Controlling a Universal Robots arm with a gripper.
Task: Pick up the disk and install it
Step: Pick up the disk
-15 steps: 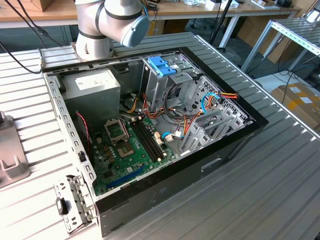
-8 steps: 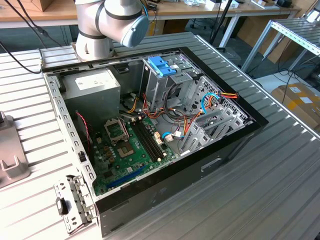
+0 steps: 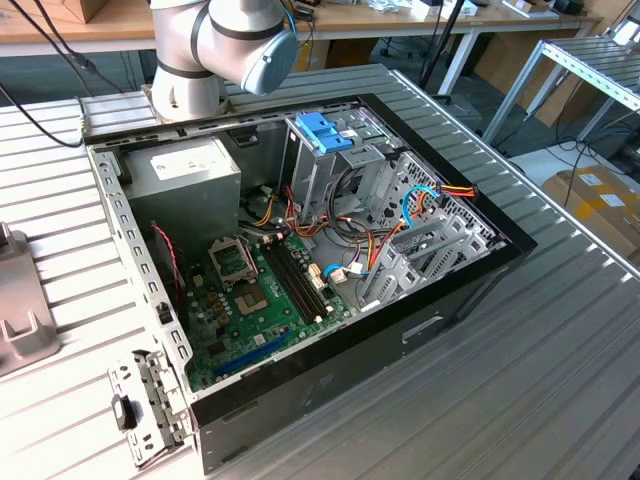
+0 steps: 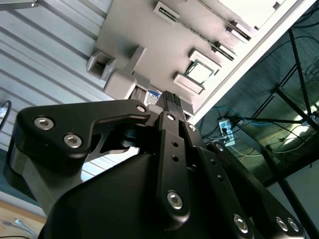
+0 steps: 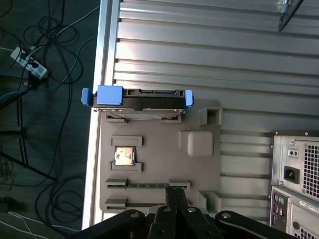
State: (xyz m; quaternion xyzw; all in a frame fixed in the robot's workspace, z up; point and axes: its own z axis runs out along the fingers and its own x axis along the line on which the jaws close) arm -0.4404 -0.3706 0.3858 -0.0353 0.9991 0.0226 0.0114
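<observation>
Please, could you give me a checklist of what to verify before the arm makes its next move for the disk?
1. The disk stands on edge in the grey holder: ok.
2. The gripper is apart from the disk and holds nothing: ok.
3. The gripper is open for a grasp: not ok, it is shut.
4. The computer case is open on top: ok.
5. The metal cage with the blue top has a free slot: cannot tell.
</observation>
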